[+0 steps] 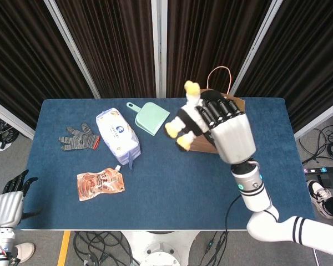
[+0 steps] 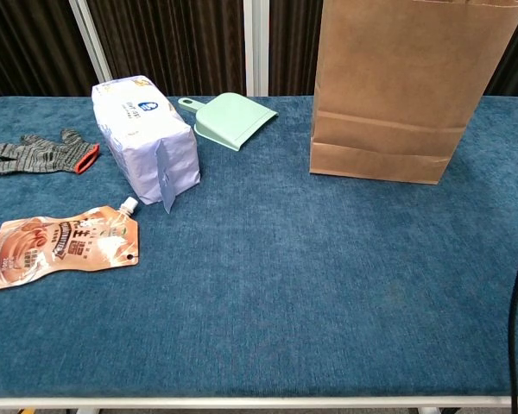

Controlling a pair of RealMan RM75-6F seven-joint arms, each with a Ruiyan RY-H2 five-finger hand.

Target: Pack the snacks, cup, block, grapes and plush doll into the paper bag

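Observation:
My right hand (image 1: 225, 126) grips the plush doll (image 1: 184, 117), a black, white and yellow penguin, high in the air over the left side of the brown paper bag (image 2: 406, 90). In the head view the hand and doll hide most of the bag's opening; only its handle (image 1: 220, 75) and right rim show. The chest view shows the bag standing upright at the back right of the table, with no hand in sight. My left hand (image 1: 10, 197) hangs off the table's left edge, fingers apart, holding nothing. An orange snack pouch (image 1: 100, 184) lies flat at the front left.
A pale purple tissue pack (image 1: 117, 137) stands left of centre. A mint green dustpan (image 1: 150, 118) lies behind it. A grey knit glove with a red cuff (image 1: 78, 138) lies at the far left. The blue cloth table (image 2: 311, 285) reaches its front edge just below.

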